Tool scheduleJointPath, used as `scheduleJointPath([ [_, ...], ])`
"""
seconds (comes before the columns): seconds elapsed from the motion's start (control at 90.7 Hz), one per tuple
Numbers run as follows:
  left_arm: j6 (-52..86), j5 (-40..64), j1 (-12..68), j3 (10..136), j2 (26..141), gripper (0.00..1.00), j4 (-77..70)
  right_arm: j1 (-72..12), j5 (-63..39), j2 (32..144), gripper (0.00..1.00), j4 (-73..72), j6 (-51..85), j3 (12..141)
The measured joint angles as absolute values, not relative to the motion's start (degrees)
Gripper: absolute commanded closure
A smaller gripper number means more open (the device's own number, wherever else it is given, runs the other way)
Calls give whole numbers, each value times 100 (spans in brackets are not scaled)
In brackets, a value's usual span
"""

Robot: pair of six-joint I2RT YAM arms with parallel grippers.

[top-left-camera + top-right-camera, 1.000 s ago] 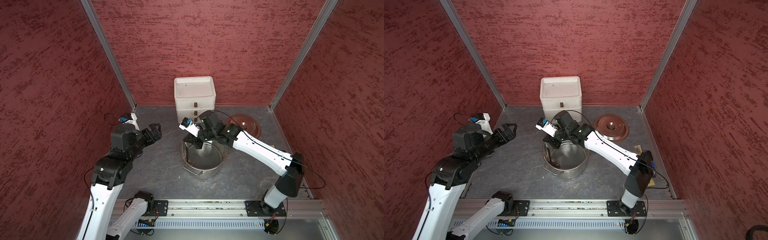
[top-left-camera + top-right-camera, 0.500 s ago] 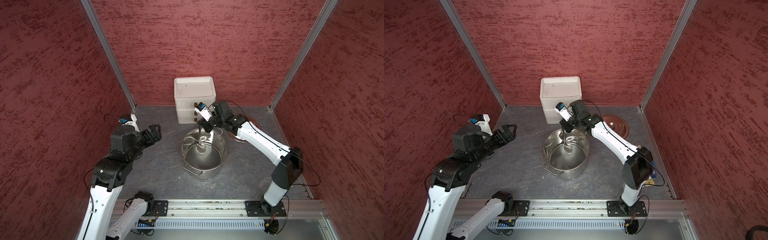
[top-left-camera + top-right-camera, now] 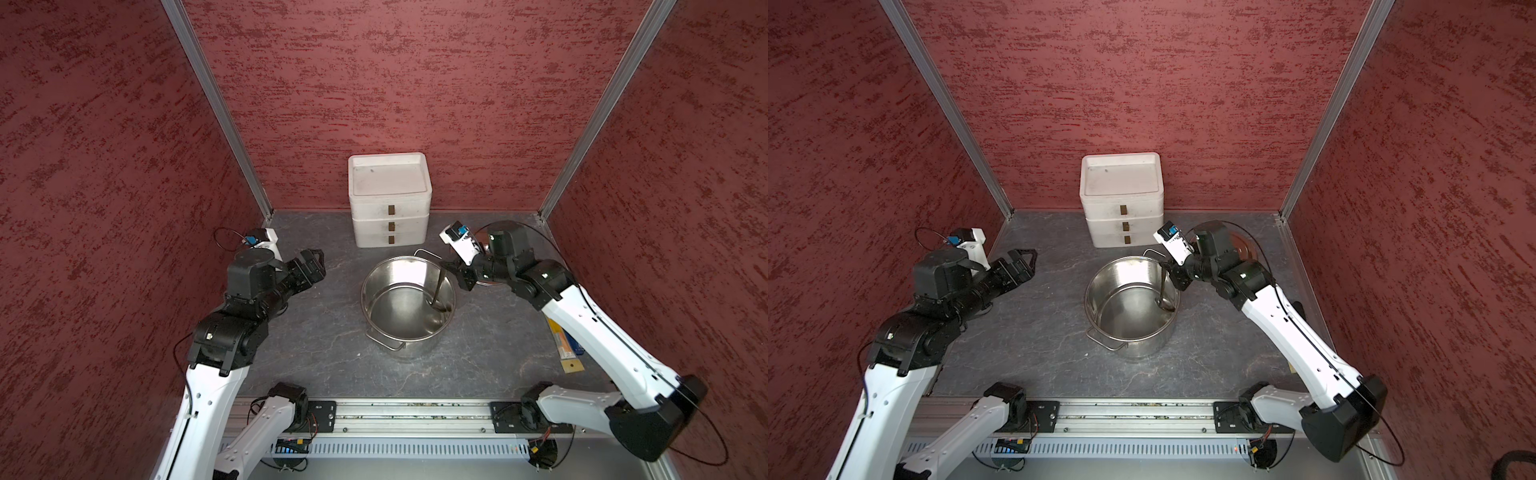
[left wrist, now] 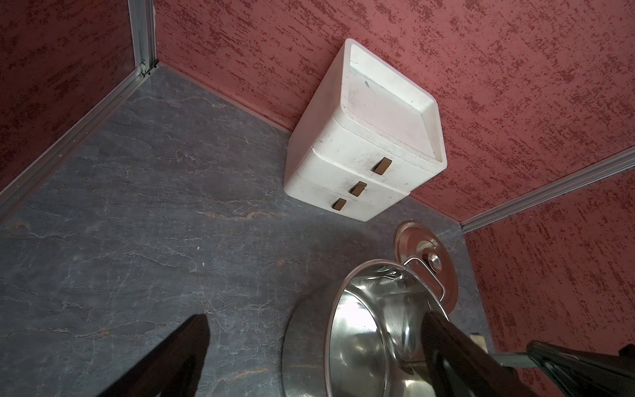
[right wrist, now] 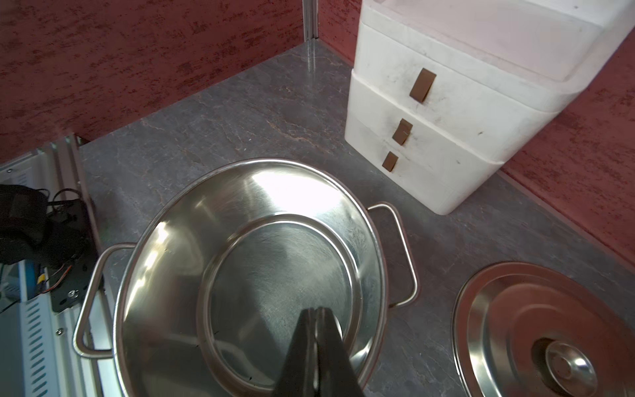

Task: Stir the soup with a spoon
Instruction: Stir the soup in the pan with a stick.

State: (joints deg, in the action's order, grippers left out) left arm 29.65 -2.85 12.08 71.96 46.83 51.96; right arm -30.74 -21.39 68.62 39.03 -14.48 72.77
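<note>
The slender dark brownish metal spoon (image 3: pixel 437 291) stood nearly upright inside the round stainless-steel pot (image 3: pixel 415 348), its small bowl low by the wall nearest the right arm. The right gripper (image 3: pixel 451 272) had its jaws pinched shut on the handle's top. The left gripper (image 3: pixel 316 264) hovered over the grey marbled surface (image 3: pixel 332 340), well apart from the pot, jaws spread wide, holding nothing.

My left arm (image 3: pixel 208 395) and right arm (image 3: pixel 590 330) wear white shells between black joint housings. Thin black cables (image 3: pixel 215 239) loop along them. White wrist cameras (image 3: pixel 463 247) carry blue plugs. My left pincer (image 3: pixel 318 264) and right pincer (image 3: pixel 451 271) are black.
</note>
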Motion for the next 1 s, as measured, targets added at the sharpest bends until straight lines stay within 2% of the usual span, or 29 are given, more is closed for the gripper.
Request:
scheduleJointPath([
  [0.121, 2965, -268, 1208, 7199, 4716, 0, 5142, -3343, -2506, 6663, 100, 4040, -1372, 7140],
  [0.298, 2965, -250, 1208, 7199, 4729, 0, 5135, -4158, -2923, 6864, 100, 3981, -1197, 7164],
  [0.54, 2965, -261, 1208, 7194, 4587, 0, 5140, -4932, -2993, 8149, 100, 3430, -1188, 7940],
  [0.804, 2943, -290, 1205, 7194, 4453, 0, 5159, -4956, -2639, 9793, 100, 3162, -1411, 9299],
  [1.003, 2862, -303, 1205, 7203, 4366, 0, 5249, -4622, -2408, 10276, 100, 2980, -1542, 9614],
])
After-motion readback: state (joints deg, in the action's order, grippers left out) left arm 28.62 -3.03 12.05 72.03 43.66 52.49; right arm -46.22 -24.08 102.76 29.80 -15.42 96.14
